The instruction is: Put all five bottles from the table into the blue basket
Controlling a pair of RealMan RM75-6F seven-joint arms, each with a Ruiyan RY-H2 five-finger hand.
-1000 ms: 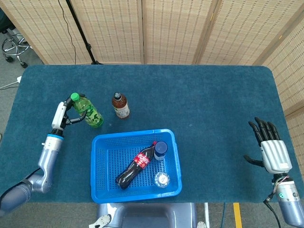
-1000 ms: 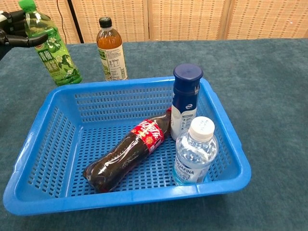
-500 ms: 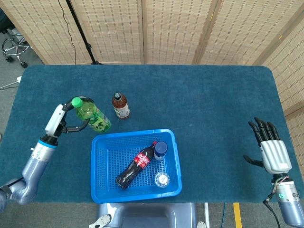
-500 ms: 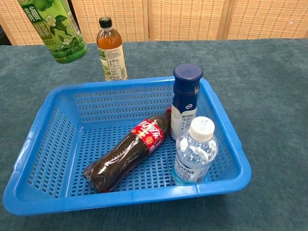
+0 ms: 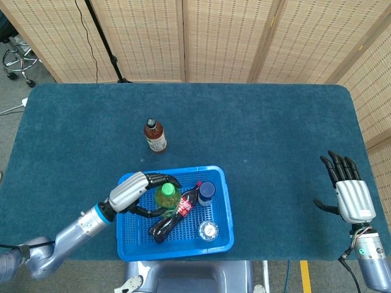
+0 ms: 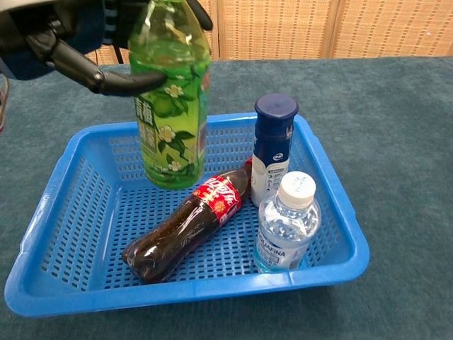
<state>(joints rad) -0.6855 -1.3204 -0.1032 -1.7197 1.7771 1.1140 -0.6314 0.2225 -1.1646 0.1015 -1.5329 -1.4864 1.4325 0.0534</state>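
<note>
My left hand (image 5: 135, 192) grips a green tea bottle (image 5: 166, 195) and holds it upright above the blue basket (image 5: 228, 201), over its left-middle part. In the chest view the green bottle (image 6: 172, 106) hangs above the basket floor, with my left hand's fingers (image 6: 106, 79) wrapped round its upper half. Inside the basket (image 6: 184, 301) a cola bottle (image 6: 184, 230) lies on its side. A navy-capped white bottle (image 6: 274, 149) and a clear water bottle (image 6: 287, 227) stand beside it. A brown tea bottle (image 5: 155, 135) stands on the table behind the basket. My right hand (image 5: 348, 190) is open, far right.
The dark teal table (image 5: 275, 134) stretches wide behind and to the right of the basket. Wicker screens (image 5: 226, 36) line the far side. A stool (image 5: 15, 58) and a stand pole (image 5: 104, 43) are beyond the table's far left corner.
My left hand has lifted the green bottle off the table at the left and carried it right and nearer, to above the basket. The right hand has stayed still.
</note>
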